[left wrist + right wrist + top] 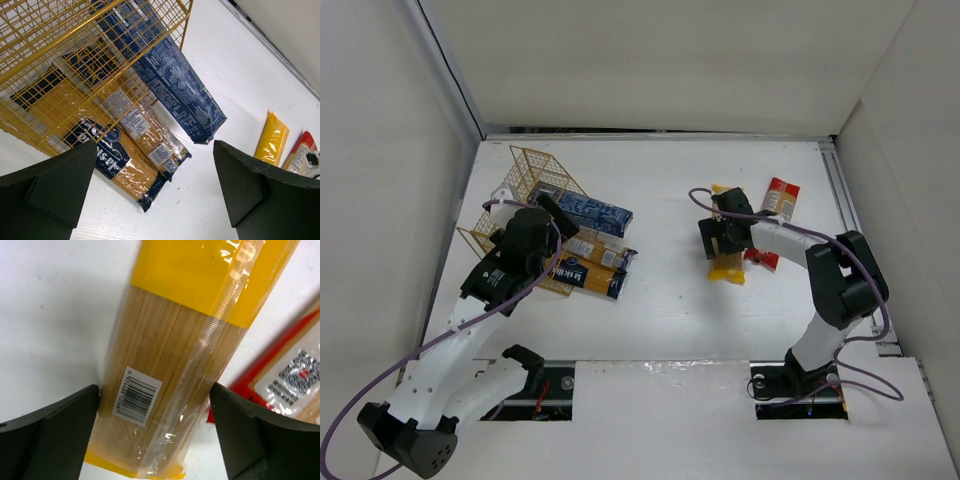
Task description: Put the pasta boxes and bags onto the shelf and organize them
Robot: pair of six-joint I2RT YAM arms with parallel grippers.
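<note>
The golden wire-mesh shelf lies at the left and fills the top left of the left wrist view. A dark blue box and two yellow packs with dark labels lie side by side, their far ends showing through the mesh. My left gripper hovers above them, open and empty. My right gripper is open, with one finger on each side of the plain yellow bag. The red-and-clear bag lies just to its right.
White walls enclose the table on the left, back and right. A metal rail runs along the right edge. The yellow bag and the red bag show far right in the left wrist view.
</note>
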